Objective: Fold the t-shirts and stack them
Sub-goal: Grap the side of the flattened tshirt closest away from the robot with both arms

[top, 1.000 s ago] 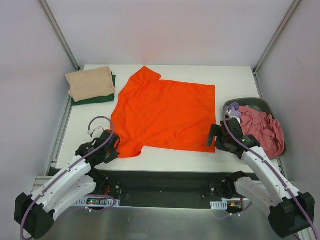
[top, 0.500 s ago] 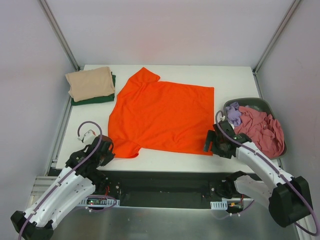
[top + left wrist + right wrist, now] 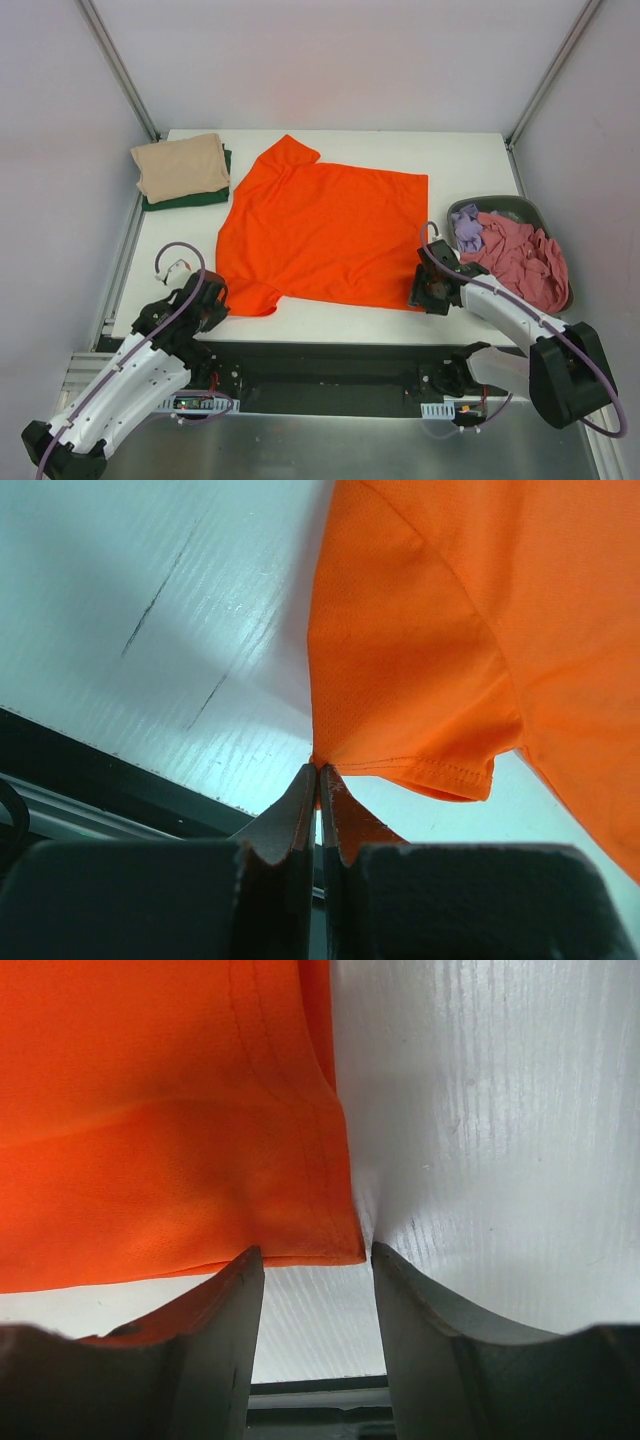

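Bright orange soft cloth t-shirt [image 3: 320,235]: lying flat on white table [image 3: 465,165], between both grippers. Left gripper [image 3: 318,772]: pinched tight on sleeve hem at fingertips. Right gripper [image 3: 314,1255]: fingers half apart, hem corner just ahead, between tips, not clamped. Grasping step, probably; next, close right, then lift both corners together.

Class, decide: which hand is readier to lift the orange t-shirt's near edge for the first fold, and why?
Left. The left hand is shut on the orange t-shirt at its sleeve hem; the right hand straddles the hem corner with jaws apart, gripping nothing yet.
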